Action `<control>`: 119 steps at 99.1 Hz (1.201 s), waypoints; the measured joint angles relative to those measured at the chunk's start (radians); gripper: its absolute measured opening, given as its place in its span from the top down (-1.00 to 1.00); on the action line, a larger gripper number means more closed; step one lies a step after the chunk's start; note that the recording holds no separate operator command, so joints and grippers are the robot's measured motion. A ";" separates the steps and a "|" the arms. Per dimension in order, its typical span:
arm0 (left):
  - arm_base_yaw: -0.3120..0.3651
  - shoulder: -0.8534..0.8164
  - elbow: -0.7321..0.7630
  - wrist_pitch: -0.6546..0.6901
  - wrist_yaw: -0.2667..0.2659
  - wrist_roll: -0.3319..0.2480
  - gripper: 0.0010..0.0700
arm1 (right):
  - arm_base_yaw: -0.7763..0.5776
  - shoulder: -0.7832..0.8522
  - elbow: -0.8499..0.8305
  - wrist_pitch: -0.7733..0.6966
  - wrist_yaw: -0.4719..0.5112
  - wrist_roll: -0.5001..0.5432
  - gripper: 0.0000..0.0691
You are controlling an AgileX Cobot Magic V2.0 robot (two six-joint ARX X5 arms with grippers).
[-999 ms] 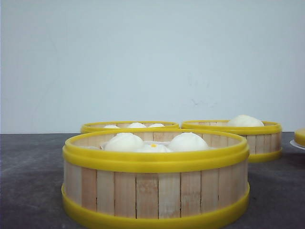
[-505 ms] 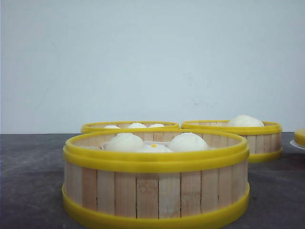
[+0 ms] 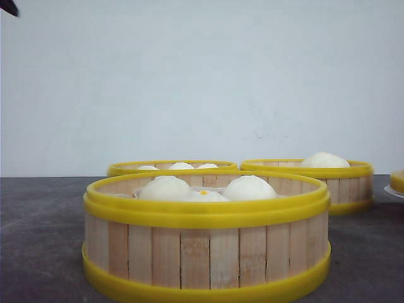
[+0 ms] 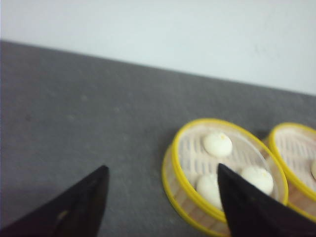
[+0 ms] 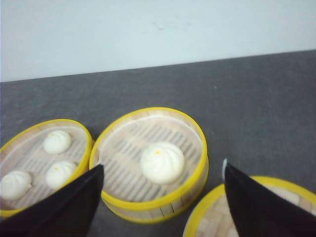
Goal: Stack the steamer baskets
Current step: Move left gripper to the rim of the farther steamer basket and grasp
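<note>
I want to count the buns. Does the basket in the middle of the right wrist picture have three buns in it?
No, that steamer basket holds only one white bun; the basket beside it holds three.

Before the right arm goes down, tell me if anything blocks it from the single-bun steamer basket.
Nothing visible does. The right gripper is open and empty above the single-bun steamer basket, with only air between. A three-bun basket sits close beside it, and a flat yellow lid is near.

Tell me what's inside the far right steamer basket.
The far right steamer basket holds one white bun with a small orange dot on top, sitting on the slatted floor. Nothing else lies inside; the front view shows only the bun's top.
</note>
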 joint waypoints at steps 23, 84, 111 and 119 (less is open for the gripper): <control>-0.054 0.233 0.153 0.006 0.002 0.020 -0.31 | 0.027 0.043 0.005 0.006 -0.004 0.000 -0.43; -0.140 1.015 0.771 -0.400 0.001 0.076 -0.12 | 0.048 0.076 0.005 0.006 -0.021 -0.001 -0.42; -0.187 1.158 0.837 -0.446 -0.092 0.095 -0.12 | 0.048 0.083 0.005 -0.006 -0.021 -0.001 -0.42; -0.193 1.177 0.837 -0.446 -0.126 0.101 -0.12 | 0.048 0.085 0.005 -0.015 -0.021 -0.001 -0.42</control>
